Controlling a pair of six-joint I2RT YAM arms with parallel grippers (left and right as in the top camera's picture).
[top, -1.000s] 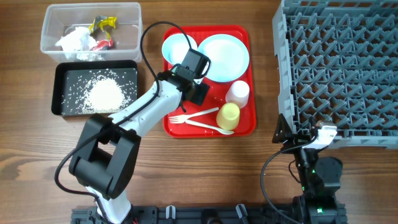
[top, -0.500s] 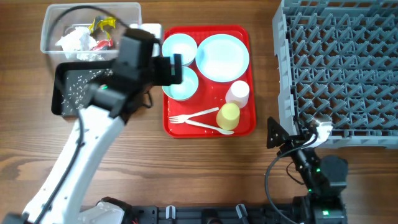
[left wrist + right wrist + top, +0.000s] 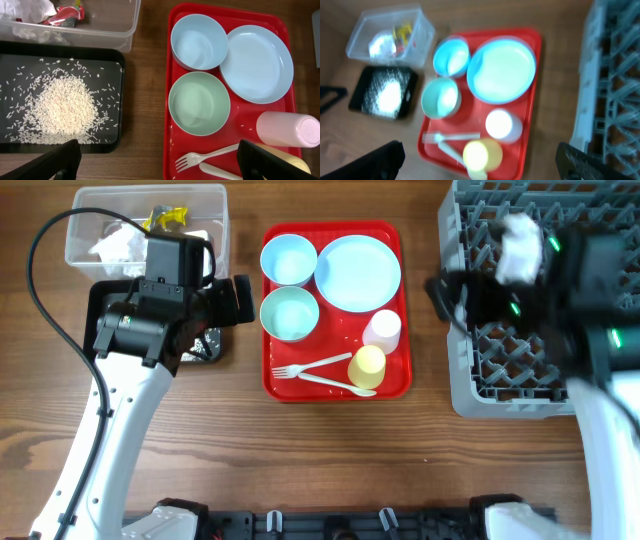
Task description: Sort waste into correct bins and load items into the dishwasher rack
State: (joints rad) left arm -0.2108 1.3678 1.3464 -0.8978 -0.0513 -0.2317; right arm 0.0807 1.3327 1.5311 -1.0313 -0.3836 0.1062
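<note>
Far left, back: clear tub (image 3: 200, 205) holds the crumpled tissue (image 3: 115, 248), a yellow wrapper (image 3: 165, 218) and a red wrapper (image 3: 65, 15). Just in front of it sits the black tub (image 3: 112, 55). The rice (image 3: 62, 107) is heaped in its middle, with stray grains scattered round the heap. In the overhead view the left arm covers most of that tub.

Left gripper (image 3: 159, 155): fingers spread wide, nothing between them. It hangs above the strip of table between the black tub and the red tray (image 3: 395, 380).

The tray, mid-table, carries all the dishware.
- 2 bowls stand upright on its left side: blue bowl (image 3: 288, 258) at the back, greener bowl (image 3: 290, 313) just in front.
- Plate (image 3: 358, 272) is back right, beside the blue bowl.
- Whitish cup (image 3: 382, 330) is in front of the plate.
- Yellow cup (image 3: 368, 366) is just in front of that, near the front right corner.
- Fork (image 3: 298, 369) and spoon (image 3: 330, 383) lie close together along the front edge, left of the yellow cup.
- A few grains lie on the tray floor near the greener bowl.

Right: dishwasher rack (image 3: 500, 385), grey-blue, pegs up. The right arm is motion-blurred above its left half.

Right gripper (image 3: 480, 150): fingers spread wide, empty. Its wrist view looks down on the tray from high up, with the rack edge at right. That view is blurred too.
</note>
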